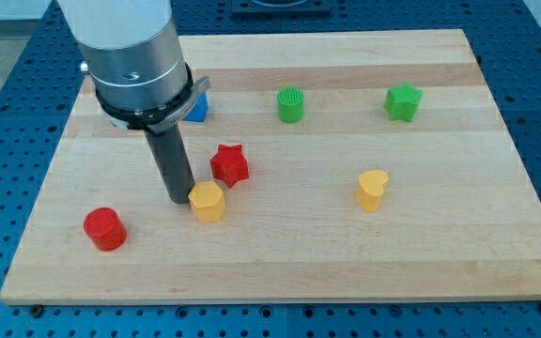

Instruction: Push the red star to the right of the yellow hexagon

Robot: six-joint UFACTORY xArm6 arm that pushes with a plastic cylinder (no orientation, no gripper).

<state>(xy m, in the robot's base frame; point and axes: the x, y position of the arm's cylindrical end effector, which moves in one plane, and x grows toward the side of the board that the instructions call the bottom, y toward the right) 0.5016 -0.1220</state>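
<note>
From my remote station I saw my tip [178, 199] resting on the wooden tabletop [280, 253], just off the left side of the yellow hexagon [208, 201], close enough that I could not tell whether they touched. The tool was only a plain dark rod with no jaws, so nothing on it could spread, press together or pinch.

The red star [230, 165] sat just above and slightly to the view's right of the yellow hexagon, the two nearly touching, and to the right of the rod's shaft. So the star lay toward the hexagon's upper right rather than squarely at its right side.

A red cylinder [104, 228] stood well apart toward the view's lower left. A yellow heart-shaped block [372, 190] stood off to the view's right of the hexagon, well apart from it. Near the view's top were a green cylinder [291, 104] and, farther right, a green star [403, 102]. A blue block [196, 109] showed partly behind the arm's housing; its shape I could not make out.
</note>
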